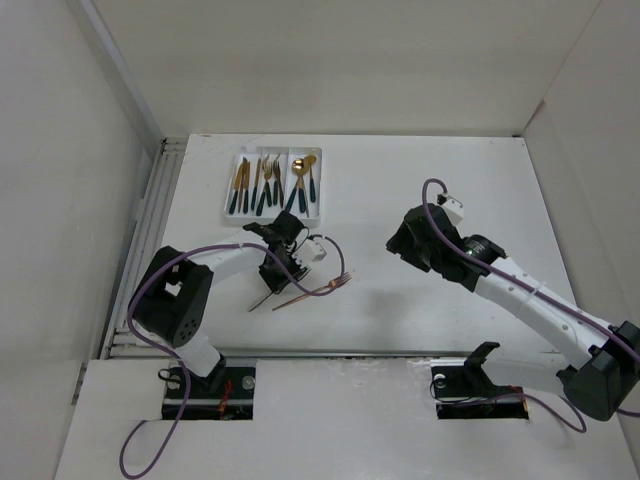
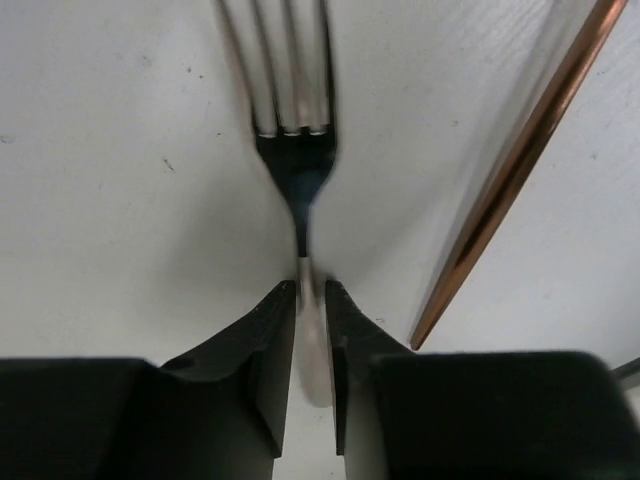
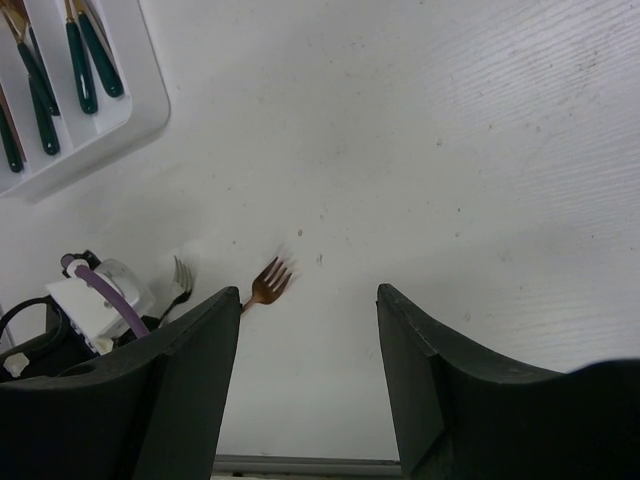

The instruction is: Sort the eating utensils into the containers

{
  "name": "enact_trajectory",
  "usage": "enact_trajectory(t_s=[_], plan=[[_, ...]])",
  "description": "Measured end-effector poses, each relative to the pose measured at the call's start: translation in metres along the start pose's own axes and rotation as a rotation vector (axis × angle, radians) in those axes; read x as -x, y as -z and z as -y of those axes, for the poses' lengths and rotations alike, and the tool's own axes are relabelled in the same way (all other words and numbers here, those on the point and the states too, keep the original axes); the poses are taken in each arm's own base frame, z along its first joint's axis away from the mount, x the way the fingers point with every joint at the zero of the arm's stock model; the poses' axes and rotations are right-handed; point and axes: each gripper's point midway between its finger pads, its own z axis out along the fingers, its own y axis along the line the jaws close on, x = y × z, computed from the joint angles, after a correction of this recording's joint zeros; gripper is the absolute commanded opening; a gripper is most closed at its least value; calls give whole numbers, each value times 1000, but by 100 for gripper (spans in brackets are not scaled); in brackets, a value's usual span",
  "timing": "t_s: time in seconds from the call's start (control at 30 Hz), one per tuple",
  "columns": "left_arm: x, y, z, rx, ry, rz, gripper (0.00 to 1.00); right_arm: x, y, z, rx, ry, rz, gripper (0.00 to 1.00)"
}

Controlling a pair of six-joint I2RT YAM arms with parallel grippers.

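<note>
Slim silver fork point(image 2: 298, 180) in the narrowed left pincer point(image 2: 311, 288), grip unclear; right pincer point(image 3: 308, 290) gapes. White three-slot plastic tray point(image 1: 229, 200) holds green-handled gold cutlery point(image 1: 265, 185)

Silver fork point(image 2: 295, 150) and copper fork point(image 1: 312, 290) lie side by side, apart from the white tray point(image 3: 140, 95) holding green-handled utensils point(image 1: 265, 187).

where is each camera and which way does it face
top external: above and behind the arm bases, looking down on the table, the tray at its far side; both arms show.
left wrist: on the left arm, close over the table, looking along the left gripper, whose fingers flank a silver fork.
right wrist: on the right arm, facing the tray's corner; the open right gripper frames the bottom.
shared: both wrist views catch the silver fork and a copper fork.
</note>
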Motion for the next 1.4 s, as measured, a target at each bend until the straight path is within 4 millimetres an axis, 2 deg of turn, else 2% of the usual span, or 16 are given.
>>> enact_trajectory(t_s=[0.07, 0.33, 0.47, 0.57, 0.73, 0.9, 1.0, 1.1, 1.23, 1.33, 1.4], plan=[[0, 0, -3, 18, 5, 1, 0, 0, 0, 0, -1, 0, 0, 63], [3, 1, -6, 36, 32, 12, 0, 0, -1, 0, -3, 0, 1, 63], [17, 10, -11, 43, 50, 47, 0, 1, -2, 1, -8, 9, 4, 63], [49, 34, -24, 72, 68, 151, 0, 3, -4, -1, -15, 25, 10, 63], [106, 102, -56, 134, 129, 390, 0, 11, -10, -10, -13, 53, 25, 63], [147, 162, -117, 215, 274, 578, 0, 31, -22, -19, -7, 51, 60, 63], [171, 175, -162, 244, 379, 662, 0, 46, -36, -23, -21, 50, 76, 63], [187, 167, -207, 250, 484, 700, 0, 58, -48, -30, -25, 56, 85, 63], [195, 128, -257, 226, 614, 681, 0, 67, -61, -33, -34, 67, 83, 63], [194, 92, -279, 205, 684, 647, 0, 73, -66, -32, -42, 66, 82, 63], [189, 68, -281, 188, 719, 608, 0, 78, -66, -31, -44, 63, 87, 63]])
